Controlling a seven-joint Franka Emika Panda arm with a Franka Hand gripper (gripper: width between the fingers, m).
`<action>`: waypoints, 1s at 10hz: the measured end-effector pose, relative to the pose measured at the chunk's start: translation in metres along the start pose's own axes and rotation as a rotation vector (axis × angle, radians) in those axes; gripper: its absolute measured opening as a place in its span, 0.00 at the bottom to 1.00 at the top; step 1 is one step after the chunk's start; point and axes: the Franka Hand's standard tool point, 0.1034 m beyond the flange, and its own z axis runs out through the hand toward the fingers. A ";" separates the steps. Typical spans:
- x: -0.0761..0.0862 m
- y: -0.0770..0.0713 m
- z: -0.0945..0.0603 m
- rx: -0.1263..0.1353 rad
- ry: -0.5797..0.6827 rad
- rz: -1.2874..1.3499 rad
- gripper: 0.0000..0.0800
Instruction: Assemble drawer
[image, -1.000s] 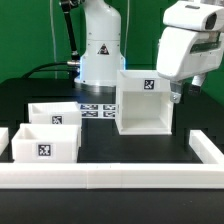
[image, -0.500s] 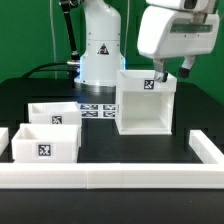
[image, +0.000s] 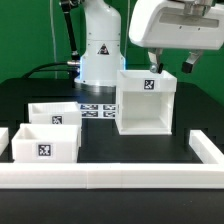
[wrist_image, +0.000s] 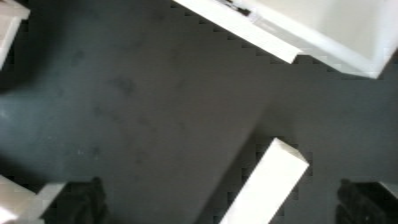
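Observation:
The drawer's cube-shaped shell (image: 146, 101) stands open-topped on the black table, tag facing front. Two small trays (image: 55, 114) (image: 45, 144) sit at the exterior view's left, one behind the other. My gripper (image: 171, 63) hangs above the shell's far right corner, open and empty, clear of the shell. In the wrist view the gripper (wrist_image: 221, 204) shows two dark fingertips (wrist_image: 71, 200) spread wide over the dark table. A white strip (wrist_image: 274, 186) lies between them and a white part (wrist_image: 313, 32) lies further off. I cannot tell which parts these are.
The marker board (image: 97, 111) lies flat between the trays and the shell. A long white border wall (image: 110, 177) runs along the front and turns up the exterior view's right side (image: 207, 150). The robot base (image: 100, 45) stands behind.
The gripper has risen and moved toward the exterior view's left, from beside the shell's right side to above its far right corner. The shell and trays have not moved.

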 end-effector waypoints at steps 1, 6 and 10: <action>-0.005 -0.002 -0.001 0.004 0.002 0.197 0.81; -0.053 -0.034 0.002 0.148 0.058 0.328 0.81; -0.054 -0.035 0.005 0.148 0.066 0.343 0.81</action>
